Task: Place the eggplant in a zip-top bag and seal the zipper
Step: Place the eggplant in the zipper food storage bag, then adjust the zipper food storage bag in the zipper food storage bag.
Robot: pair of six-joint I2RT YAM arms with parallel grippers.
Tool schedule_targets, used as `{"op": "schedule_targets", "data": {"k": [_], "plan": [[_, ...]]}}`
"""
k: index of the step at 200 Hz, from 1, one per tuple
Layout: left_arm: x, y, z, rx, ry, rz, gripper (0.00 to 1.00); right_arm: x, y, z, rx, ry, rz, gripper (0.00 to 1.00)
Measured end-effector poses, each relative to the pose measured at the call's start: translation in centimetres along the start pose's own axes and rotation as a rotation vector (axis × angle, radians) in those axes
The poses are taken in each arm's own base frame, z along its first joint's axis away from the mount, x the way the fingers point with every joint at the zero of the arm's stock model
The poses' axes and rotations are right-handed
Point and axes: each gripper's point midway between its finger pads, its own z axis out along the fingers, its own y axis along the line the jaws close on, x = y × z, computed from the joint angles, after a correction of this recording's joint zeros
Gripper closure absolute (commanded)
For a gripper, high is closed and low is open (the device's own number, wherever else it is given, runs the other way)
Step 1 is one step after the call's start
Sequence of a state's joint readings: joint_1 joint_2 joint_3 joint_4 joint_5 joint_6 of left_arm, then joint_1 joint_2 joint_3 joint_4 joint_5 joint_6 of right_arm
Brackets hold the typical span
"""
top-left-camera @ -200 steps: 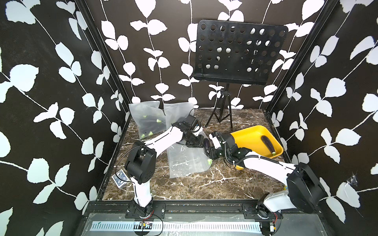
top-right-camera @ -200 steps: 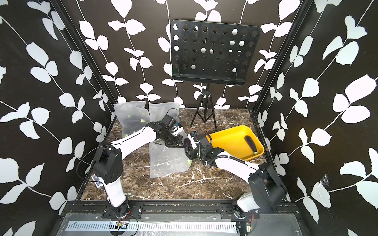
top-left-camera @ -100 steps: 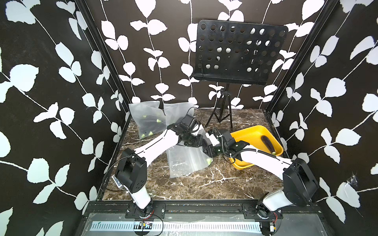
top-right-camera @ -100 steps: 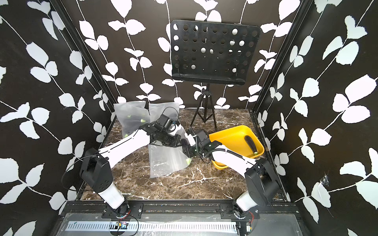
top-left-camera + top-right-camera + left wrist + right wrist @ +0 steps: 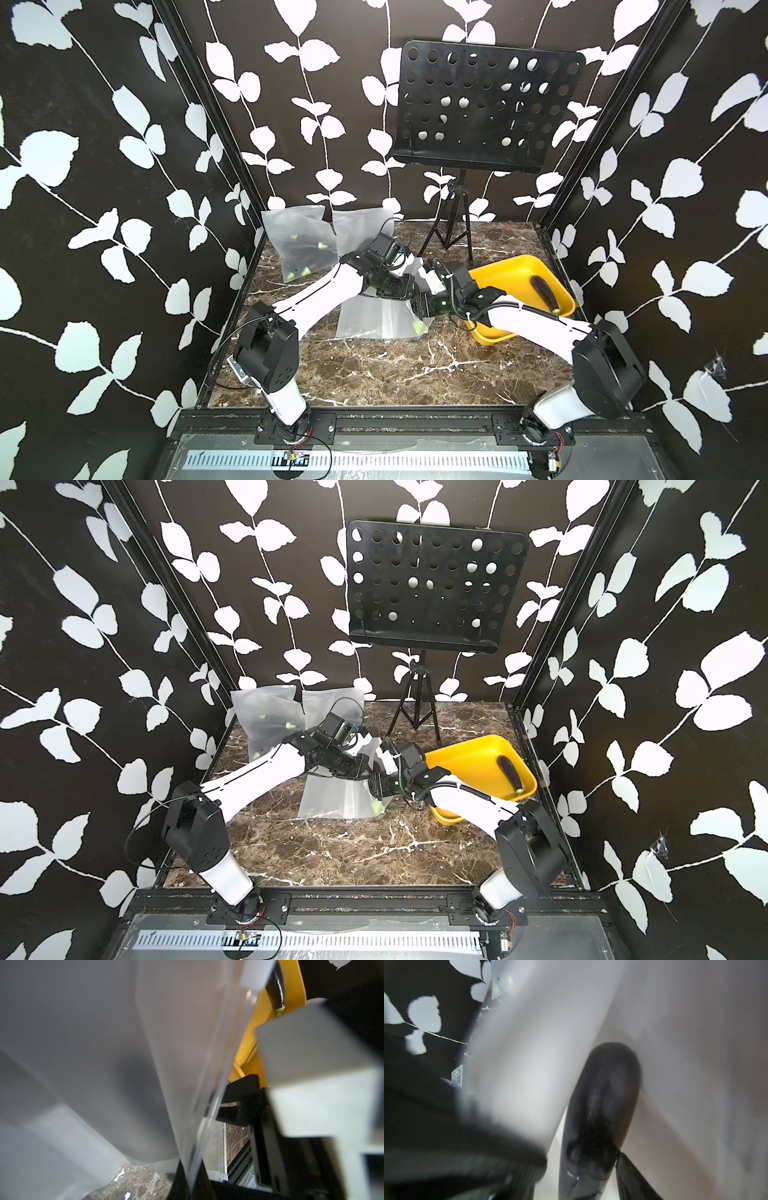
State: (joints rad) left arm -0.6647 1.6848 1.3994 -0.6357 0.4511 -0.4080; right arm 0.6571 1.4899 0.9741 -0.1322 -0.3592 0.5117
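A frosted zip-top bag [image 5: 370, 318] [image 5: 332, 800] lies mid-table. My left gripper [image 5: 409, 289] [image 5: 191, 1180] is shut on the bag's mouth edge and holds it up; the bag film [image 5: 104, 1043] fills the left wrist view. My right gripper [image 5: 417, 311] reaches into the mouth. In the right wrist view the dark eggplant [image 5: 602, 1105] lies inside the bag between the fingers of my right gripper [image 5: 581, 1157]. The jaws stand apart, with a light gap beside the eggplant. Its green end [image 5: 419, 328] shows through the bag's near right corner.
A yellow bin [image 5: 511, 278] at the right holds another eggplant [image 5: 544, 286]. Filled bags [image 5: 299, 245] lean on the back left wall. A music stand's tripod [image 5: 453, 232] sits at the back. My two arms nearly touch over the bag's mouth.
My right gripper's jaws have widened around the eggplant in the bag's mouth. The left arm's elbow has swung out to the left while its gripper kept hold of the bag's edge.
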Motion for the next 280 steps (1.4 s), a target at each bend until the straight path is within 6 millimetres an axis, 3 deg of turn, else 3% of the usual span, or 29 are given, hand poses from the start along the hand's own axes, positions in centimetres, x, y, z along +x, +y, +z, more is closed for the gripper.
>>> {"op": "schedule_targets", "data": {"k": [38,65,113,136,167,198,214,232,280], "plan": [[0.1,1.1,0.2,-0.011,0.009,-0.038,1.00,-2.8,0.5,-3.4,-0.039,-0.127,0.028,0.38],[0.3,1.5,0.7,-0.009,0.023,-0.057,1.00,-3.6,0.7,-4.3,-0.036,-0.166,0.020,0.41],[0.4,1.2,0.7,0.006,0.030,-0.064,1.00,-2.3,-1.7,-2.2,0.042,-0.116,0.041,0.53],[0.4,1.2,0.7,0.007,0.030,-0.066,1.00,-1.1,-2.9,-1.2,0.079,-0.085,0.050,0.69],[0.9,1.6,0.9,0.003,0.034,-0.075,1.00,-0.4,-3.4,-0.7,0.085,-0.063,0.059,1.00],[0.7,1.7,0.6,-0.007,0.021,-0.059,1.00,-0.8,-1.7,-0.7,0.023,-0.070,0.047,1.00],[0.0,1.1,-0.4,-0.003,-0.004,-0.024,1.00,-1.7,0.3,-1.1,-0.022,-0.085,0.018,1.00],[-1.5,-0.5,-2.3,0.027,-0.064,0.035,1.00,-4.0,2.9,-2.8,-0.073,-0.150,-0.021,1.00],[-4.9,-7.1,-12.0,0.132,-0.293,0.219,1.00,-10.2,8.4,-10.5,-0.173,-0.387,-0.108,1.00]]}}
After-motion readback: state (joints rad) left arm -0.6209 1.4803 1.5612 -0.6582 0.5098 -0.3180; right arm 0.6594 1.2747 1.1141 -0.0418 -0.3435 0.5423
